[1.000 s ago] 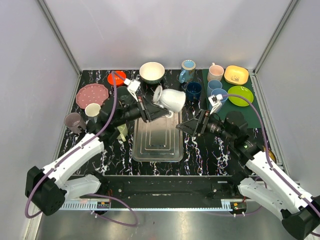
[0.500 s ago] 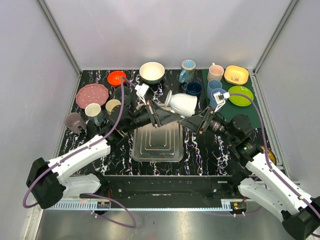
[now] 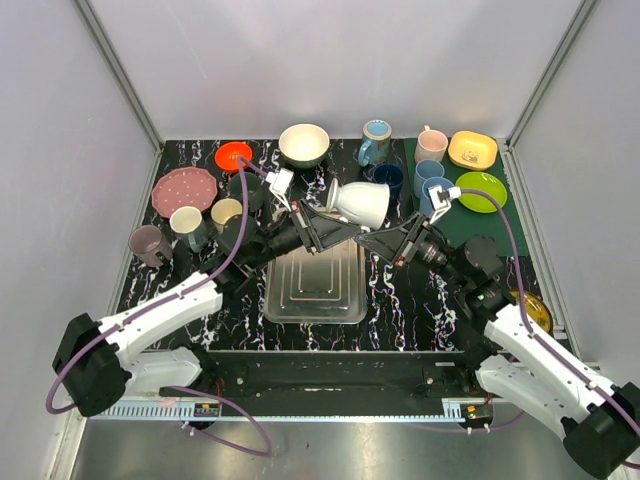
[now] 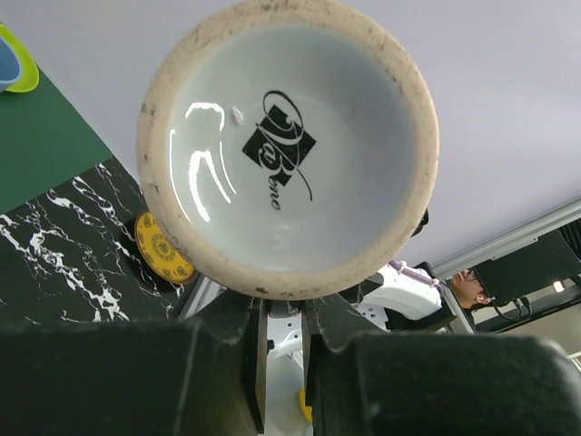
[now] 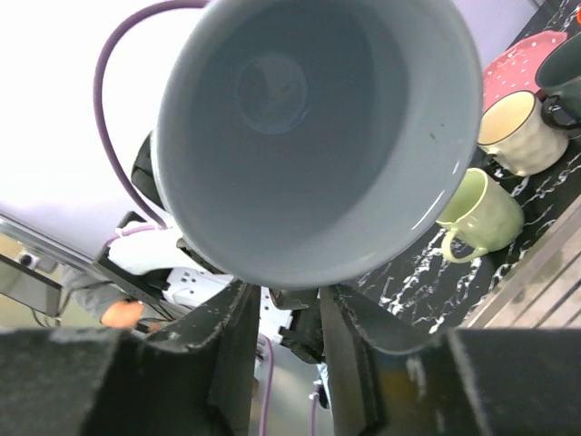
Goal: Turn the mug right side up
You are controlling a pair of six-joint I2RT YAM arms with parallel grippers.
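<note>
A white mug (image 3: 362, 203) hangs on its side above the metal tray (image 3: 312, 300), its mouth facing right. My left gripper (image 3: 335, 228) is shut on it from the left. In the left wrist view the mug's base with a black logo (image 4: 286, 145) fills the frame above the nearly closed left gripper (image 4: 284, 313). My right gripper (image 3: 378, 240) reaches in from the right, just under the rim. In the right wrist view I look into the mug's grey-white inside (image 5: 318, 127). The right gripper (image 5: 289, 304) has its jaws partly apart below the rim, and the left gripper shows through the gap.
Behind the mug stand a white bowl (image 3: 304, 144), dark blue mugs (image 3: 387, 178), a pink mug (image 3: 431, 144) and green and yellow dishes on a green mat (image 3: 455, 215). On the left are a pink plate (image 3: 184, 190), an orange bowl (image 3: 233, 155) and several mugs (image 3: 187, 222).
The left arm carried the mug to the right and tipped it further onto its side. The right gripper moved in under the rim, and its jaws narrowed from wide open.
</note>
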